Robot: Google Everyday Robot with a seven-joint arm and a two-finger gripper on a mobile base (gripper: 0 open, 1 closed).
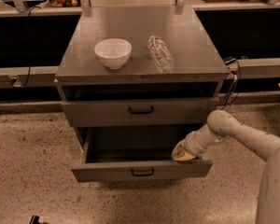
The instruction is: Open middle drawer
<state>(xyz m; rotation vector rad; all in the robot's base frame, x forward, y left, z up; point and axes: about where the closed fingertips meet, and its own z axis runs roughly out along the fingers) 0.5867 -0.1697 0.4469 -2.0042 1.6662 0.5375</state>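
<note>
Grey flat metal: 1 middle drawer [107,171] is seen open; 1 gripper [181,154] is placed at its right rim, grasp indeterminable.

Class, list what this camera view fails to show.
Camera view:
Middle drawer right front inside corner: covered by the pincer, which sits there.
Cabinet below that drawer: hidden by its pulled-out front.
Upper drawer inside: hidden by its closed front.
Robot body: cut off by right and bottom edges.

no text can be read anywhere; the gripper [181,153] sits at the middle drawer's [107,172] right front corner.
</note>
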